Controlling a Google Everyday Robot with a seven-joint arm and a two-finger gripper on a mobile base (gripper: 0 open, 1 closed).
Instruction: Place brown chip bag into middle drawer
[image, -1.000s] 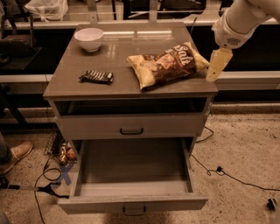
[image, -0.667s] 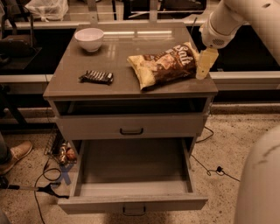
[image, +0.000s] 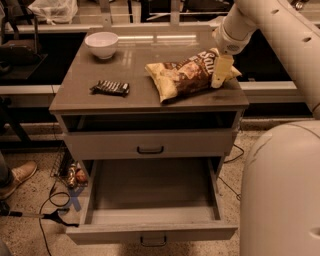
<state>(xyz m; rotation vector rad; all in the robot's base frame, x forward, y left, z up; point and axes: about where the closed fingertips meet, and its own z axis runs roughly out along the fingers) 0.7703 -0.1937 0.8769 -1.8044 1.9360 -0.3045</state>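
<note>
Camera view: brown chip bag lies on the cabinet top, right of centre, with the gripper at its right end

The bag's right end lies near the top's right edge, its lower corner near the front edge; whether the gripper is open or holding cannot be told. The middle drawer stands pulled out below, under the shut upper drawer front. A dark snack bar lies left of the bag, apart from it, a white bowl at the back left corner. Part of the robot's pale arm shows just right of the drawer
</note>
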